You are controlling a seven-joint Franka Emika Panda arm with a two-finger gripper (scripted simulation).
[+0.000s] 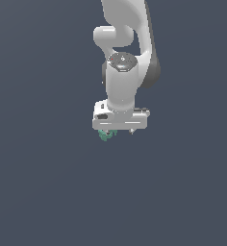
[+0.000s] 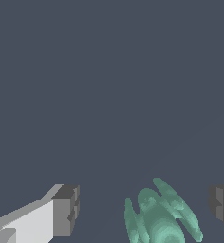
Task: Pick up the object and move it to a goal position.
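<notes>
The object (image 2: 161, 220) sits between the gripper (image 2: 144, 209) fingers (image 2: 66, 209), which stand wide apart, holding nothing. This looks like the pre-grasp step; next, closing squarely on it.

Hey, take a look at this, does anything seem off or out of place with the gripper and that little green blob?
Nothing looks damaged or spilled. One oddity: the teal blob sits off-centre in the open gripper, nearer one finger than the other. In the exterior view it peeks out under one end of the hand.

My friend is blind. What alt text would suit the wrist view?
A ridged teal-green blob sits between two dark finger pads of an open pincer, touching neither. Behind it, only plain dark blue-grey.
</notes>
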